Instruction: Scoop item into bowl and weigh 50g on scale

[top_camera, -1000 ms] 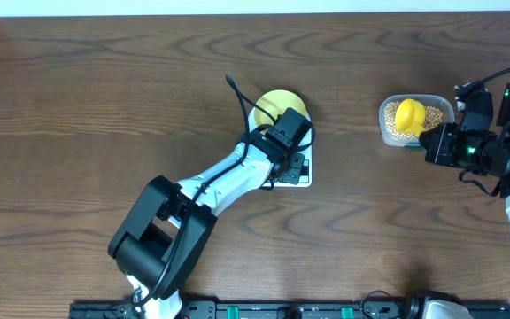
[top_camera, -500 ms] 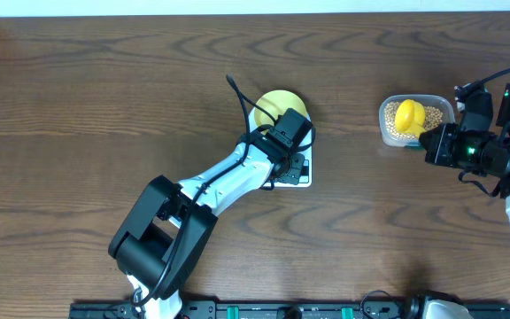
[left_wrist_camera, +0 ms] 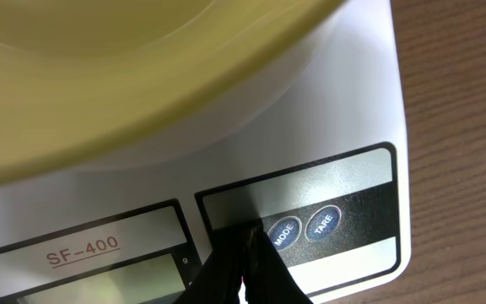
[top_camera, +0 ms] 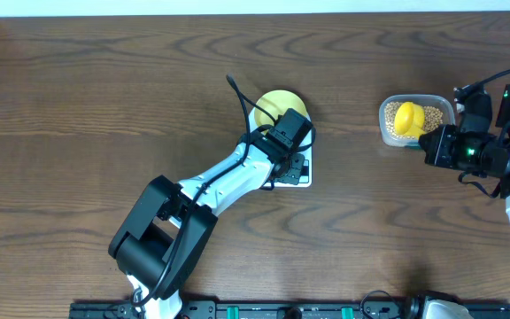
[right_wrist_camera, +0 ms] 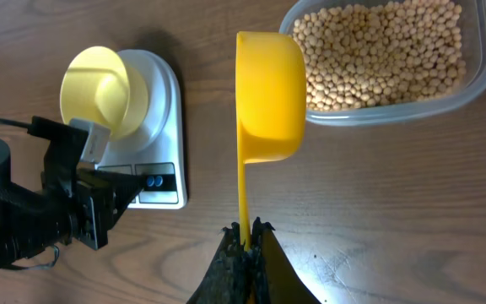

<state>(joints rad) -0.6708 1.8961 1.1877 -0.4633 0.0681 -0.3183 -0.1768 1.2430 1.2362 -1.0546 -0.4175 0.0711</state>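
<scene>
The pale-yellow bowl (top_camera: pixel 280 104) stands on the white scale (top_camera: pixel 305 180); both also show in the right wrist view, the bowl (right_wrist_camera: pixel 99 89) on the scale (right_wrist_camera: pixel 160 101). My left gripper (left_wrist_camera: pixel 245 239) is shut, its tips touching the scale's front panel (left_wrist_camera: pixel 344 181) just left of the MODE button (left_wrist_camera: pixel 284 230). My right gripper (right_wrist_camera: pixel 247 228) is shut on the handle of a bright yellow scoop (right_wrist_camera: pixel 268 97), held at the near edge of the clear container (right_wrist_camera: pixel 458 89) of tan beans (right_wrist_camera: pixel 386 46). The scoop (top_camera: pixel 408 116) also shows overhead.
The clear container (top_camera: pixel 448 107) sits at the right of the wooden table (top_camera: pixel 104 106). The left arm (top_camera: pixel 220 190) reaches diagonally from the front edge to the scale. A TARE button (left_wrist_camera: pixel 323 223) lies right of MODE.
The scoop has hardly moved. The left arm has not visibly moved.
</scene>
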